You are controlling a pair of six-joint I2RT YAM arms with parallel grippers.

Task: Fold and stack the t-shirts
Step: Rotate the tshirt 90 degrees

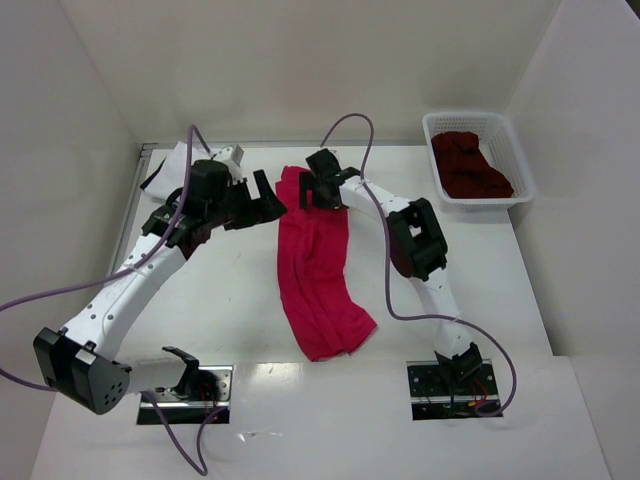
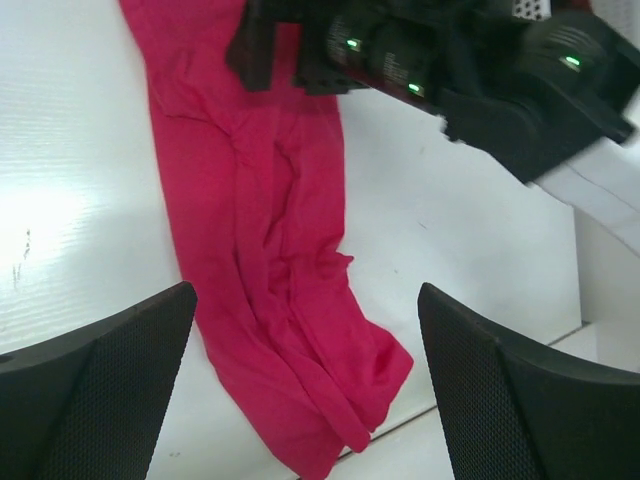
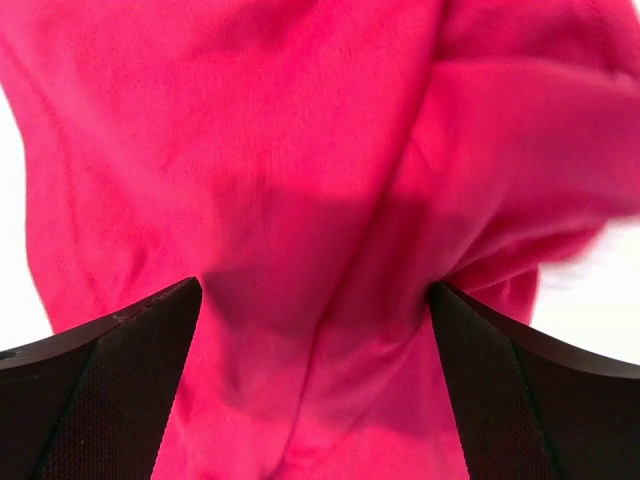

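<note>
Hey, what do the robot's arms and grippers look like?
The left arm and right arm have white links and black joints; the left gripper and right gripper are black with finely dimpled pads. Purple cables run along each arm, green lights dot the right wrist.

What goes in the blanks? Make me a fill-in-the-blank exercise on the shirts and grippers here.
1. The maroon shirt lies in the white ____.
2. The left gripper and right gripper are both ____.
3. The red shirt has its far end directly under the ____ gripper.
4. The white shirt lies at the far ____ corner of the table.
Missing words: basket; open; right; left.
</note>
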